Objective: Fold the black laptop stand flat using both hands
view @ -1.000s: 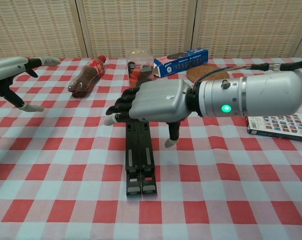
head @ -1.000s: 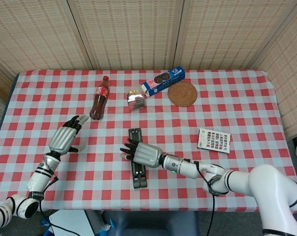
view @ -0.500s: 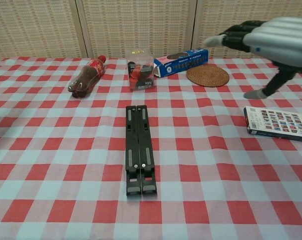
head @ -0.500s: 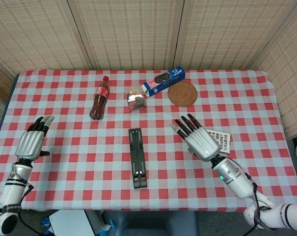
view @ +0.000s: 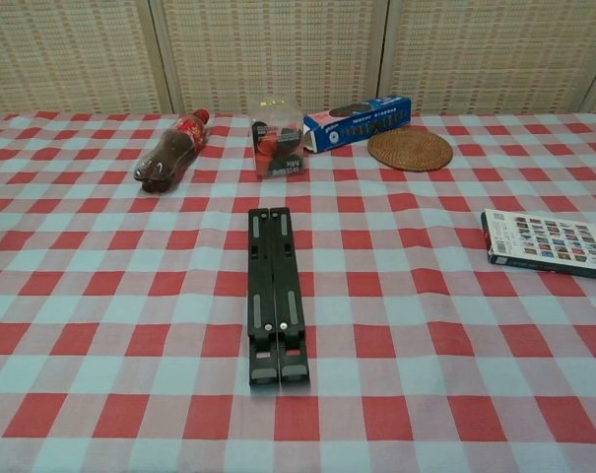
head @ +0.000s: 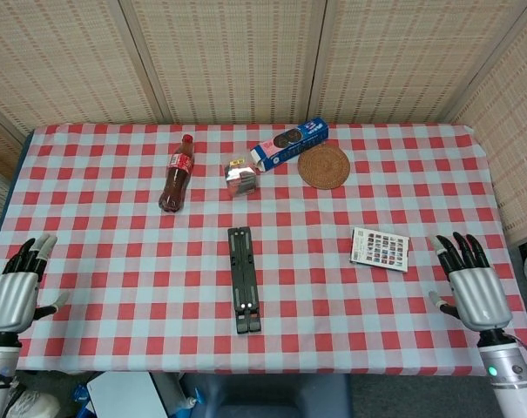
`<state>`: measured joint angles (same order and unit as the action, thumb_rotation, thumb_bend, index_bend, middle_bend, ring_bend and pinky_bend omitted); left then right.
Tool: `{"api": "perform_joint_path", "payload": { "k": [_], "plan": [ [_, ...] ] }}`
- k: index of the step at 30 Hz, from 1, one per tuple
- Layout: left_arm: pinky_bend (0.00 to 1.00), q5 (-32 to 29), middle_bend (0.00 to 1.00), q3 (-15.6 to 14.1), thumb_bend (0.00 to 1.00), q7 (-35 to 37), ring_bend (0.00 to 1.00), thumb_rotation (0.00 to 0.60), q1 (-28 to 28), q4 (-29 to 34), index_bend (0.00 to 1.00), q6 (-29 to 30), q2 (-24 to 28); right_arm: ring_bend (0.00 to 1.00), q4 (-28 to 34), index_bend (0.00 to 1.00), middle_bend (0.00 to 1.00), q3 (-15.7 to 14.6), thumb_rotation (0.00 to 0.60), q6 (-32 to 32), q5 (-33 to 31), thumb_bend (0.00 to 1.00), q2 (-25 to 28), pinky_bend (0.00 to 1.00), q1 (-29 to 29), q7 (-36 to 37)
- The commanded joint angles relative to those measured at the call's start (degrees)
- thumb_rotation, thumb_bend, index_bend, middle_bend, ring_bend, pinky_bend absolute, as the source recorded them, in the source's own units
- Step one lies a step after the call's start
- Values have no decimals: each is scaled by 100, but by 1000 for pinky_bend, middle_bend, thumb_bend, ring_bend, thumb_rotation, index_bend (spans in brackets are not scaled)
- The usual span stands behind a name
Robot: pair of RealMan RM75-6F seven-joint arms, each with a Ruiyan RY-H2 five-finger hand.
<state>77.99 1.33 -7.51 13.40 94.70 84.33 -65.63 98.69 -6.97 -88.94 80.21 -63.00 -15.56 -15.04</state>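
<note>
The black laptop stand (head: 244,279) lies flat and closed on the checked tablecloth (head: 115,261), its two bars side by side, long axis running front to back; the chest view shows the stand (view: 275,293) the same way. My left hand (head: 15,292) hangs at the table's front left corner, fingers spread, holding nothing. My right hand (head: 474,287) is at the front right edge, fingers also spread and empty. Both hands are far from the stand. Neither hand appears in the chest view.
A cola bottle (head: 177,173) lies at the back left. A small clear box (head: 240,177), a blue biscuit box (head: 289,143) and a round woven coaster (head: 324,165) sit behind the stand. A patterned card box (head: 380,248) lies to the right.
Both hands have pulled back to the table's front corners. The right hand left the stand, which lies unmoved.
</note>
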Motion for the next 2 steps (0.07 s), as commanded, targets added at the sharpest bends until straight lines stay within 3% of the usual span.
{"api": "perform_joint_path", "payload": {
  "k": [1, 2],
  "plan": [
    [172, 139, 0, -117, 195, -89, 0, 600, -164, 193, 0, 153, 103, 0, -123, 40, 121, -59, 600, -270, 205, 186, 59, 0, 299, 150],
    [172, 168, 0, -134, 195, -118, 0, 600, -193, 231, 0, 172, 114, 0, -140, 42, 123, -44, 600, -311, 254, 186, 61, 0, 338, 160]
  ]
}}
